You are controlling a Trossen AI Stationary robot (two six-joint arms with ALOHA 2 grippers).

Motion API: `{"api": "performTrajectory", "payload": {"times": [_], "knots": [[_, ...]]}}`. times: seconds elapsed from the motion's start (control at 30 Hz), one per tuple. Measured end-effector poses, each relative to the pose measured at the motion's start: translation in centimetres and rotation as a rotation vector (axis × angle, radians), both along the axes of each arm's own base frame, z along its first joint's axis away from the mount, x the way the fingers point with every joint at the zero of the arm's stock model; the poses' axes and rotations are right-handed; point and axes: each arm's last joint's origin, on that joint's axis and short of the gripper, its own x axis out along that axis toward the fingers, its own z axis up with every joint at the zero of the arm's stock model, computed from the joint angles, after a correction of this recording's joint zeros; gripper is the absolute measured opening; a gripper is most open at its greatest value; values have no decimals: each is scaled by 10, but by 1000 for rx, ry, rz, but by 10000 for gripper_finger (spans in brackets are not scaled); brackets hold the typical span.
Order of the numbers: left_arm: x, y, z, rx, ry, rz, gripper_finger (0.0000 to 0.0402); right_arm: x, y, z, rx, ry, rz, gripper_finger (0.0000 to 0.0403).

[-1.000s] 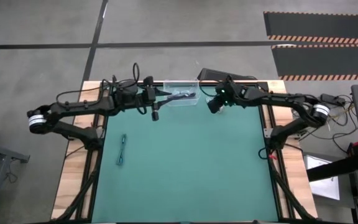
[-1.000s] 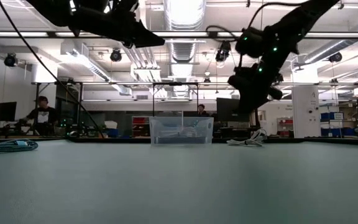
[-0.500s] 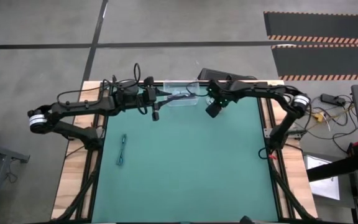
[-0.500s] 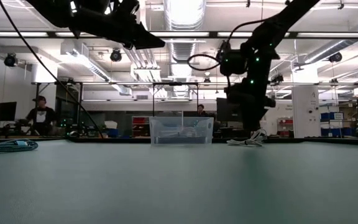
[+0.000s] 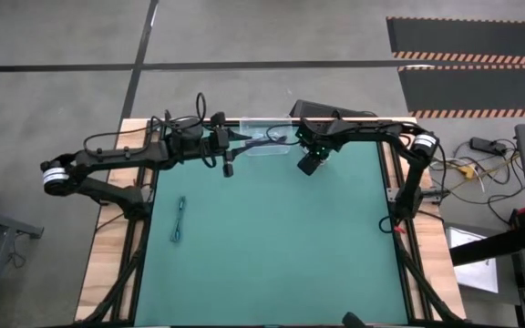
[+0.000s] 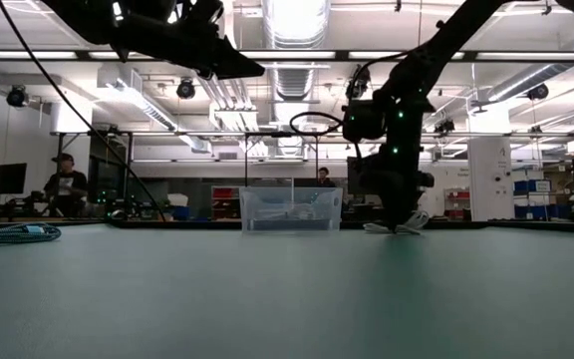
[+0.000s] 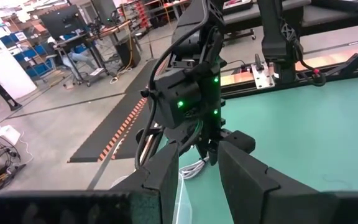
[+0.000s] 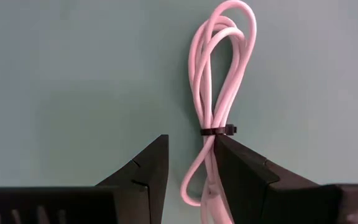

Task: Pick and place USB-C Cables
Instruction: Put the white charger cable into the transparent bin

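Observation:
A white USB-C cable bundle (image 8: pixel 222 87), bound by a black tie (image 8: pixel 220 131), lies flat on the green mat (image 5: pixel 272 237) near the far edge. My right gripper (image 8: pixel 191 168) points down over it, open. Its fingers stand either side of the bundle's end below the tie; in the low view they (image 6: pixel 397 217) reach down to the cable (image 6: pixel 399 228). A teal cable (image 5: pixel 180 220) lies on the mat's left part. My left gripper (image 7: pixel 196 177) hangs open, with nothing in it, above the clear box (image 5: pixel 264 138). The box holds a dark cable (image 5: pixel 269 140). My right gripper comes at the white bundle from above, its fingers across the strands. One finger (image 8: pixel 244 171) covers the strand beside the tie (image 8: pixel 211 132); whether it touches, I cannot tell. The bundle lies flat on the mat.
The clear box (image 6: pixel 290 209) stands at the mat's far edge, just left of the right gripper. A dark flat device (image 5: pixel 315 110) lies beyond the far edge. Wooden borders (image 5: pixel 108 264) flank the mat. People sit at desks in the room behind (image 6: pixel 65 184).
My right gripper has gone down and toward the table's left, onto the white cable, and has tipped from slanting to pointing nearly straight down. The cable has stayed where it was.

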Motion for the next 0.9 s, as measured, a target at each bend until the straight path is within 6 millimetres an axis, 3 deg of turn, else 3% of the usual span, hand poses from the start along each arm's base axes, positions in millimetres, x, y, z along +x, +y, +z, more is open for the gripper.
{"api": "performTrajectory", "payload": {"times": [0.2,0.43,0.63,0.9], "knots": [[0,1,0,2,1,18,98,1,-1,-4,-9,10,-3,114],[0,1,0,2,1,18,98,0,-1,-13,-33,49,7,72],[0,1,0,2,1,17,98,-1,-2,-12,-38,51,19,18],[0,1,0,1,1,17,98,-3,0,-1,-52,20,36,10]]}}
